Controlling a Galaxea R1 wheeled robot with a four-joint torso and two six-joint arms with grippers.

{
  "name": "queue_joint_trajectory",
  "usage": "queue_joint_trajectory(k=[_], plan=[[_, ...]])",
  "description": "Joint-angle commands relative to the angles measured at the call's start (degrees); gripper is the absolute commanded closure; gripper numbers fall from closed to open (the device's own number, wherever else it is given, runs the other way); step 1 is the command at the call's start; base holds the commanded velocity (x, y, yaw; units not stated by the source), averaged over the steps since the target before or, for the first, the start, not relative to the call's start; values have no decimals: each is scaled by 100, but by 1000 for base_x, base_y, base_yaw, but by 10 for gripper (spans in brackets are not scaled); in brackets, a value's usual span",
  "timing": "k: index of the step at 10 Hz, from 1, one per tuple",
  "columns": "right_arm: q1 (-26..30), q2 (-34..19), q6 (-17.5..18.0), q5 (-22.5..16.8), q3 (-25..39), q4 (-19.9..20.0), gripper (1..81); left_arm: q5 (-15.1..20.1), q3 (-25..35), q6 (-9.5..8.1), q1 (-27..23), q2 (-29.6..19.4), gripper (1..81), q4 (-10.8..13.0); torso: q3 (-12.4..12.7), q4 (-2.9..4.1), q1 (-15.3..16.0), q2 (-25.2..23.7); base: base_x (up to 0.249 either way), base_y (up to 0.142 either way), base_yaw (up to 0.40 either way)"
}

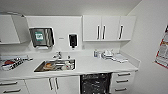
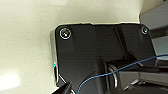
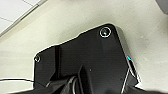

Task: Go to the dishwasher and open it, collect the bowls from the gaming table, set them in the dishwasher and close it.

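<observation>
The head view looks forward and down at a white kitchenette. The dishwasher [image 1: 95, 83] sits under the bench [image 1: 100, 65], between a pair of white cabinet doors [image 1: 53, 84] and a stack of white drawers [image 1: 123, 81]. Its opening shows dark, with pale shapes of racks or dishes inside — I cannot tell more about them, and the lower part is cut by the picture's edge.

In the bench there is a steel sink [image 1: 55, 65] with dishes lying in it, and a tap [image 1: 58, 55] stands just behind it. At the far left of the bench a dish rack [image 1: 11, 63] holds some things, one of them red. Near the right end lie a few small items [image 1: 110, 55] close to the wall, too blurred to name.

On the wall hang a paper towel dispenser [image 1: 41, 37] and a dark soap dispenser [image 1: 73, 40]. Upper cabinets [image 1: 109, 28] with dark bar handles are above the right part of the bench. A red and white poster [image 1: 163, 51] hangs on the right wall.

In the two wrist views the fingers cannot be made out, so I cannot tell how far the left hand or the right hand is open, or if either has hold of anything.
</observation>
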Motion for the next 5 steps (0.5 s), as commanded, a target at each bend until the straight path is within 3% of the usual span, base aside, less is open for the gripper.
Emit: queue_joint_trajectory(k=[1,2,5], plan=[[198,18,-5,-371,-47,-23,10,304,-508,11,-306,291,10,-257,-509,172,0,0,0,0,0],[198,36,-14,-406,-47,-14,10,303,-735,11,-271,475,10,-274,-33,5,0,-2,0,0,0],[171,141,4,-564,-38,3,10,295,-1263,20,-226,836,10,-230,-225,35,0,0,0,0,0]])
